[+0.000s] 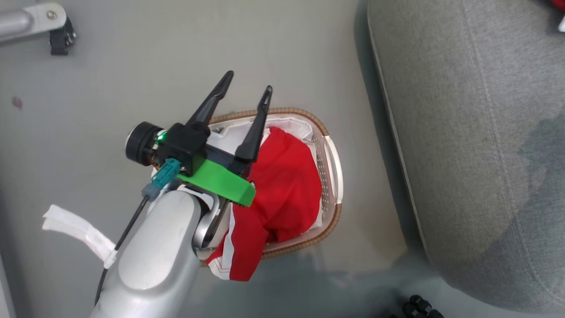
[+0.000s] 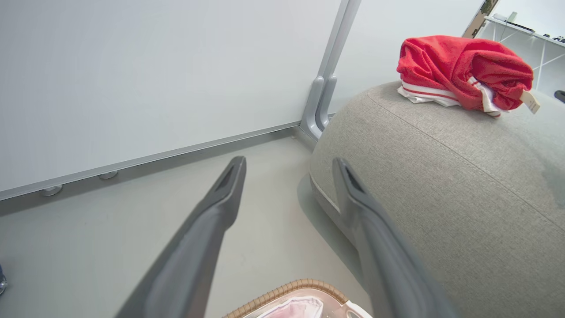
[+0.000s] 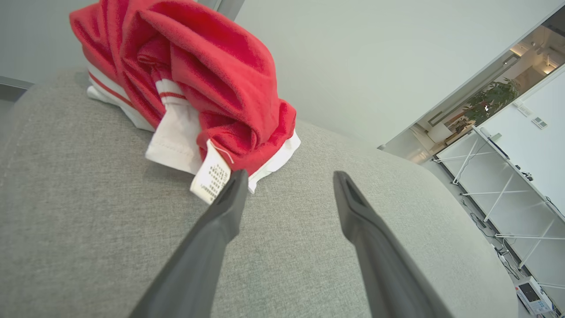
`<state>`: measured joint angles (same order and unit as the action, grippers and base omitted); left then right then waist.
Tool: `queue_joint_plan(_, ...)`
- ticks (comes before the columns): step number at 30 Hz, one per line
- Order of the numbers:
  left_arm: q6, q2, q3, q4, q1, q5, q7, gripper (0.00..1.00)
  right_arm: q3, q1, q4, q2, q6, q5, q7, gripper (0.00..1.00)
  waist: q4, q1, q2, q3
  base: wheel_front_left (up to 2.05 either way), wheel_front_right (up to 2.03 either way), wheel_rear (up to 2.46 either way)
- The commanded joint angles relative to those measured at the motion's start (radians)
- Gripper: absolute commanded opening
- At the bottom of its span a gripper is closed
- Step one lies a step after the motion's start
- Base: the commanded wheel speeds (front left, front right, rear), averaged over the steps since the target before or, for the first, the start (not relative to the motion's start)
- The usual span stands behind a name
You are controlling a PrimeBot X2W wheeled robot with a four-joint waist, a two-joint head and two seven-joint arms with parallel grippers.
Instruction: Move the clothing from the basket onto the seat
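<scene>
Dark fingers of the left gripper (image 1: 248, 84) are held well apart, and nothing is carried between them; they are poised above the far rim of the basket (image 1: 295, 110). The right gripper (image 3: 290, 176) is likewise spread wide and empty over the seat (image 3: 88, 221), just beside one red garment (image 3: 198, 66) that is already bunched there. The other red garment (image 1: 282, 190) is heaped in the basket, with a white-trimmed end draped over the near rim toward the floor. The fabric is judged soft, light and limp, so sagging and trailing are to be expected once it is lifted. A pinch is best taken on the raised fold near the middle of the heap, so that the white liner (image 1: 293, 123) is not caught with it.
</scene>
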<state>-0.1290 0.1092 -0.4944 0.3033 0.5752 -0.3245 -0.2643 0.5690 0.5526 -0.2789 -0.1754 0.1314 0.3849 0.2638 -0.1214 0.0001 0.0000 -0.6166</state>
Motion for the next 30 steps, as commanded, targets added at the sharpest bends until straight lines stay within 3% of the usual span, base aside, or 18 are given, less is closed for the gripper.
queue_joint_plan(1,-0.003,0.001,0.018,-0.004,-0.023,-0.007,0.0,1.0,-0.009,-0.018,0.007,-0.006,-0.001,-0.011,0.001,1.0,0.005,-0.0001,0.0,0.074,0.0,0.0,0.0)
queue_joint_plan(12,-0.003,-0.038,0.159,0.014,-0.148,-0.004,0.0,1.0,-0.192,0.028,-0.058,-0.005,-0.001,-0.073,0.001,1.0,0.072,-0.0001,0.0,0.292,0.0,0.0,0.0)
queue_joint_plan(16,-0.003,-0.05,0.217,0.035,-0.201,0.003,0.0,1.0,-0.264,0.025,-0.088,0.027,-0.001,-0.107,0.001,1.0,0.102,-0.0001,0.0,0.354,0.0,0.0,0.0)
queue_joint_plan(30,0.023,-0.058,0.368,0.046,-0.386,-0.024,0.0,1.0,-0.399,-0.161,-0.084,0.121,-0.001,-0.216,0.001,1.0,0.152,-0.0001,0.0,0.505,0.0,0.0,0.0)
